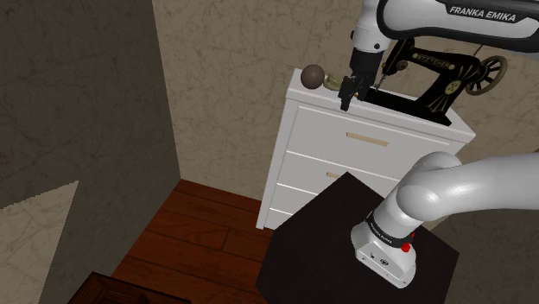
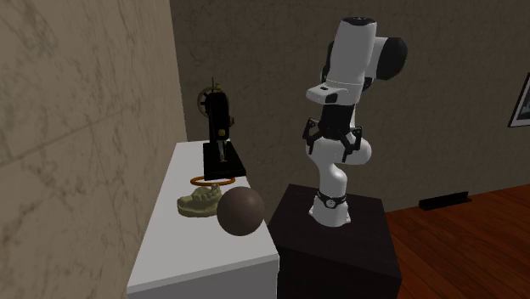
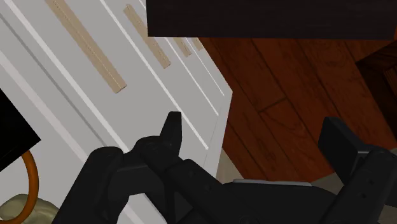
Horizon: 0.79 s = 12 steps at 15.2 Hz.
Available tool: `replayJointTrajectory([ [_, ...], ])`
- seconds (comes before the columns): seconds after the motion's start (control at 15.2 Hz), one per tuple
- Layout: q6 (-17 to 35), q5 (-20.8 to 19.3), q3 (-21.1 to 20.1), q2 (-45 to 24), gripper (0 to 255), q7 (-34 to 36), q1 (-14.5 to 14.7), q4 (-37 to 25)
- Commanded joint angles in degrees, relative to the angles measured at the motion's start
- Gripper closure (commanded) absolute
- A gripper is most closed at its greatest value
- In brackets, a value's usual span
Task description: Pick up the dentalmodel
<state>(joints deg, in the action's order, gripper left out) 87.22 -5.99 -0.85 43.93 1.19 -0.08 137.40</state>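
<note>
The gripper (image 3: 253,122) hung with its two black fingers (image 3: 172,130) well apart and nothing between them, pointed down past the front edge of the white dresser (image 1: 363,155), so that from the hand I looked onto drawer fronts and the wooden floor (image 3: 286,76) rather than onto the top. The dentalmodel (image 2: 200,203), a small olive-tan lump, sat on the dresser top just beside a dark brown ball (image 2: 241,211) and close to an orange ring (image 2: 212,180), with the black sewing machine (image 2: 219,127) farther along. From the hand's camera it showed off to the side, beyond the left finger. I judged this to be the approach step, with no grasp begun. The next move, as I saw it, called for carrying the hand inward over the top until the open fingers straddled the model, then lowering without nudging the ball or catching the ring.
</note>
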Motion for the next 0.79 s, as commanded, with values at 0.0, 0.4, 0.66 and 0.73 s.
replayJointTrajectory([
  [0.0, 0.00, 0.00, 0.00, 0.00, 0, 0.00, 0.00, 0.00],
  [0.4, 2.93, -5.37, 9.49, -5.70, 0, -16.03, 0.05, -4.44],
  [0.66, 5.04, -7.24, 15.39, -11.59, 0, -26.65, 0.67, -9.35],
  [0.73, 5.54, -7.44, 16.82, -13.29, 0, -29.33, 0.91, -10.81],
])
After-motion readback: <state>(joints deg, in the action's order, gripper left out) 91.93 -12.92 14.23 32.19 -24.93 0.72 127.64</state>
